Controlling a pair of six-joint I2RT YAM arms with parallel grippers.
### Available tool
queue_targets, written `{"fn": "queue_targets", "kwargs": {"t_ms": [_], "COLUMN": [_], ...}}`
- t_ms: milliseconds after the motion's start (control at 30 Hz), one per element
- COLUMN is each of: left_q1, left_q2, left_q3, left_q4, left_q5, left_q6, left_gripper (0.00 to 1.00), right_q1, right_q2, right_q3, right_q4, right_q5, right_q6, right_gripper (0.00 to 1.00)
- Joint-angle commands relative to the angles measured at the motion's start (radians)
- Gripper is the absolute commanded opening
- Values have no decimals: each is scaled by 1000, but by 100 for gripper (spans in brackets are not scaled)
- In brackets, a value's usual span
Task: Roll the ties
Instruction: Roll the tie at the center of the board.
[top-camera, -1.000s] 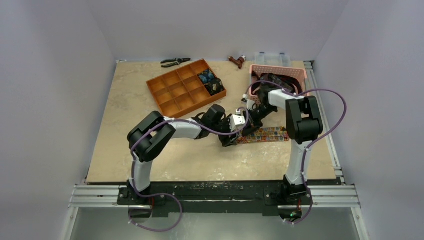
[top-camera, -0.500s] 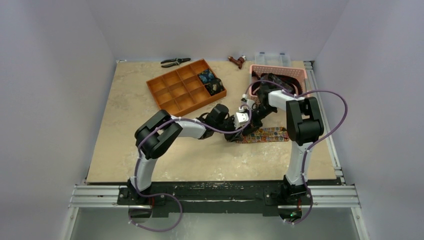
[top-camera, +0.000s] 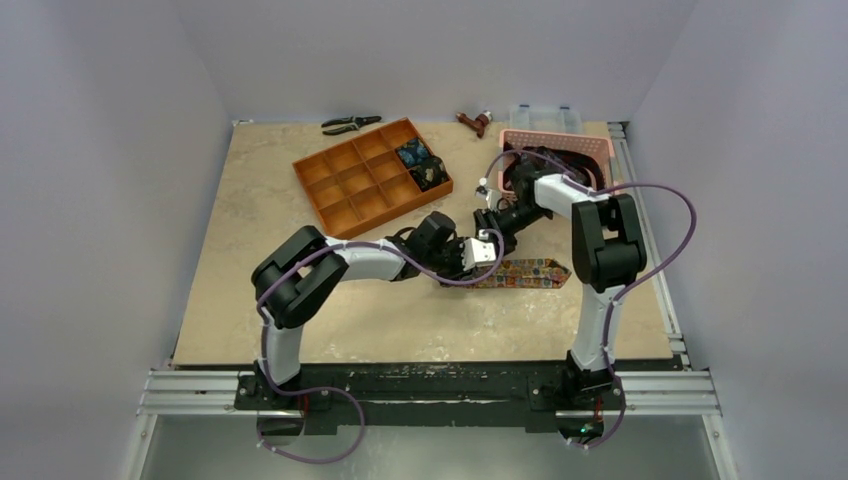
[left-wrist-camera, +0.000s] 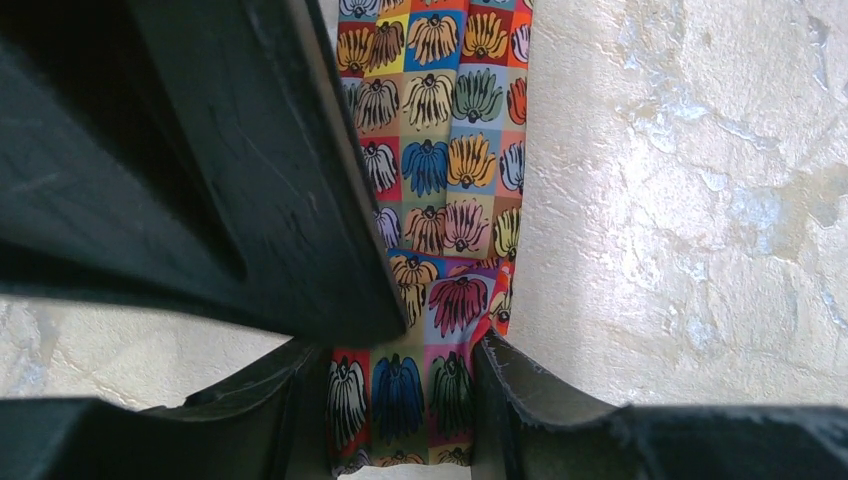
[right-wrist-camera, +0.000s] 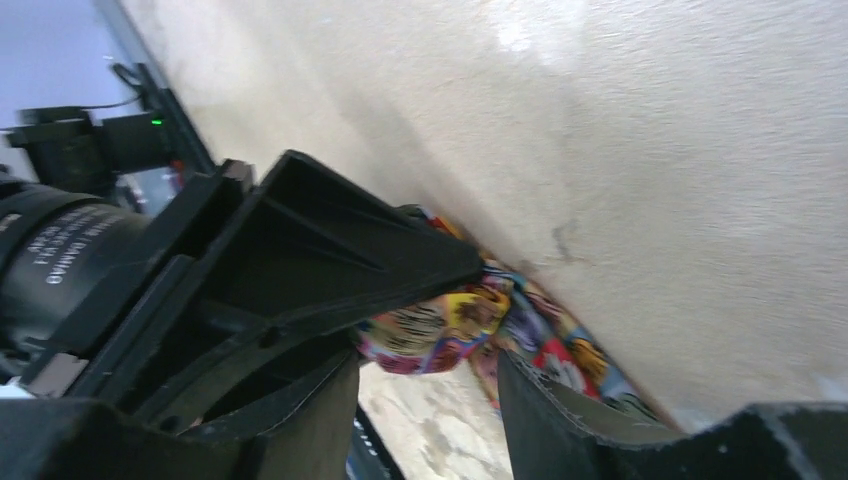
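We are pinching the orange-print tie (left-wrist-camera: 440, 200) in the left gripper (left-wrist-camera: 400, 405), whose jaws are pressing on both edges of its curled-over end. The right gripper (right-wrist-camera: 430, 430) is standing spread just beside that end, gripping nothing we can make out. The rest of the tie is lying flat on the table (top-camera: 280, 260), trailing toward the right arm.

We are judging the roll barely begun. With one grip on slick fabric, the curl is liable to spring open, or to skew sideways if we are turning it unevenly. The two grippers are crowding each other, so a knock between fingers is looking possible too. Dark rolled ties (top-camera: 420, 165) are sitting in the orange tray (top-camera: 345, 190), side by side.
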Motion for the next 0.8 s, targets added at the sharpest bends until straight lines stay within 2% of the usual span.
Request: {"fn": "queue_targets", "kwargs": {"t_ms": [0,100,167,267,367,467,600,767], "left_q1": [-5,-11,-13,-13,-13,-8,31,48], "left_q2": [61,70,70,66,57,21,-28,-26], "left_q3": [12,25,23,15,7,-18,-34,-15], "left_q4": [-225,-248,-251,-248,-232,-183,-63,79], "left_q5": [-105,-116,-117,-113,-82,-1,161,226], "left_q6": [70,77,86,89,90,116,72,-56], "left_gripper": [31,32,33,35,44,57,68,71], "right_q1": [19,53,58,56,42,15,-12,-23], "right_q2": [-30,-13,-4,22,43,55,66,79], "right_q3": [-31,-38,-47,-38,-47,-69,-94,-114], "right_q4": [-65,-38,12,38,45,40,45,77], "right_q5": [-169,-148,-115,-35,35,106,185,279], "right_q6": [0,29,74,91,94,79,61,57], "right_gripper": [54,53,45,26,0,0,0,0]}}
